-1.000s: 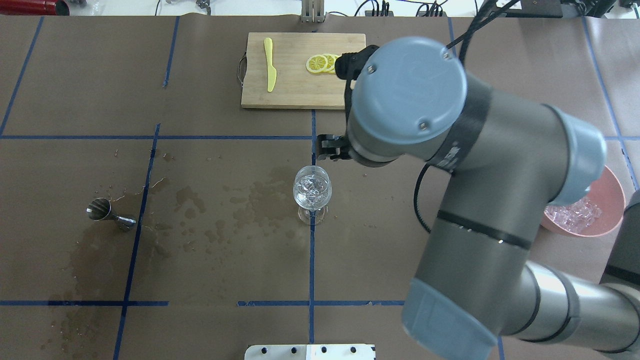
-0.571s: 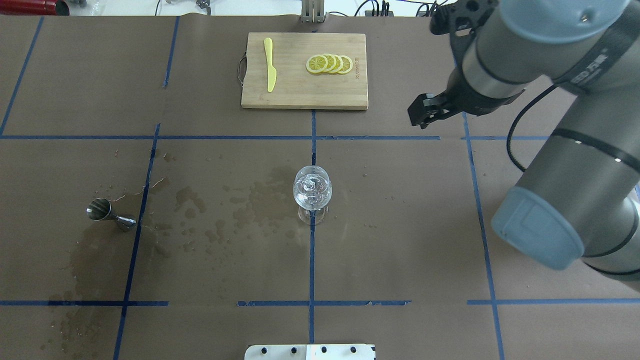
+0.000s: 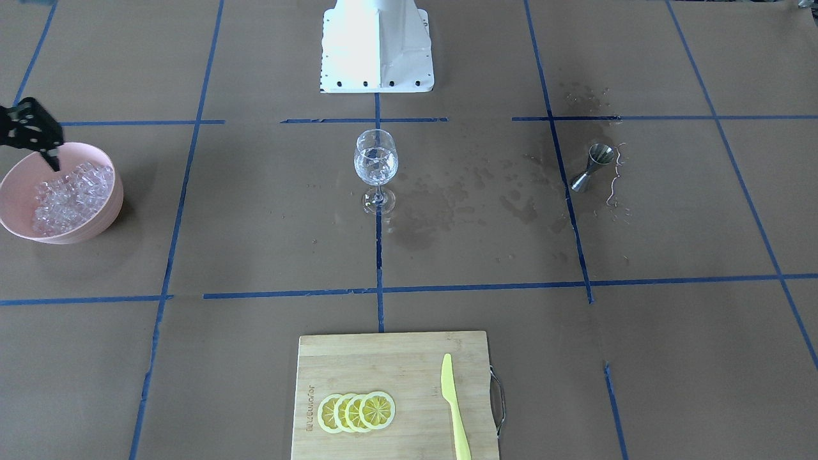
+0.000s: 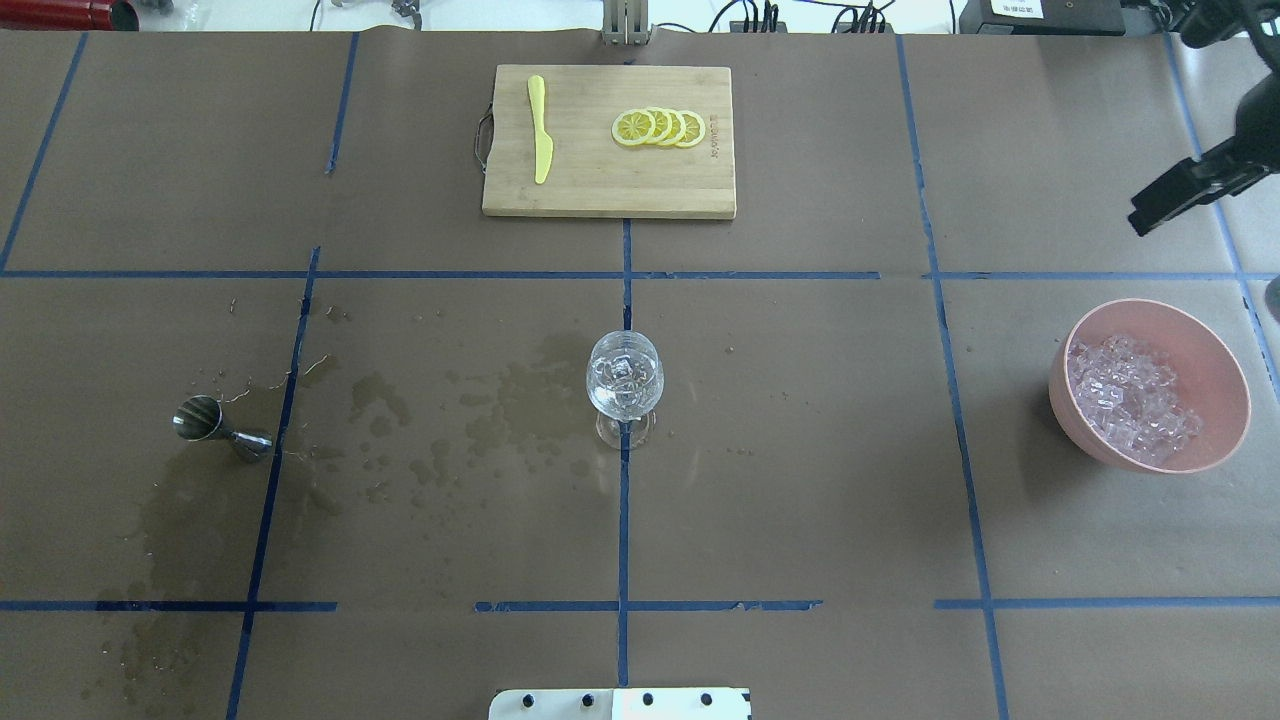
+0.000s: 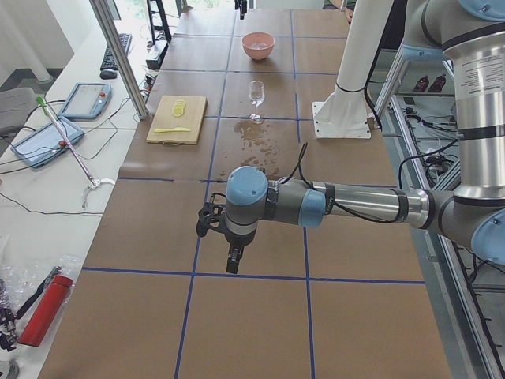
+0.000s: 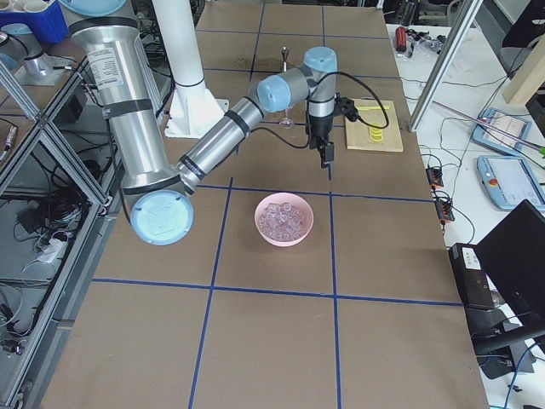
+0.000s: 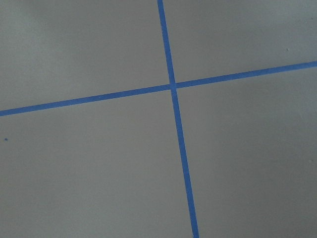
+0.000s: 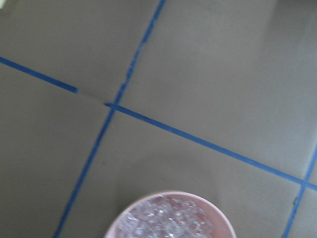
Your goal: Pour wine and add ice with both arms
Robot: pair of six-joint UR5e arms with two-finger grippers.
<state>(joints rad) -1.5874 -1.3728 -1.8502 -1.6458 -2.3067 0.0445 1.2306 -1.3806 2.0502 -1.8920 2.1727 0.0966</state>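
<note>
Ice being held in pink bowl and wine glass, right claw being hung over counter near the bowl, left claw well apart, both claws being open.

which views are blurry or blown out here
Right wrist view: soft all over, the ice in the pink bowl a hazy mass. Left wrist view: slightly soft, flat light on the blue tape cross. Front-facing view: sharp, but the white robot base is overexposed.
</note>
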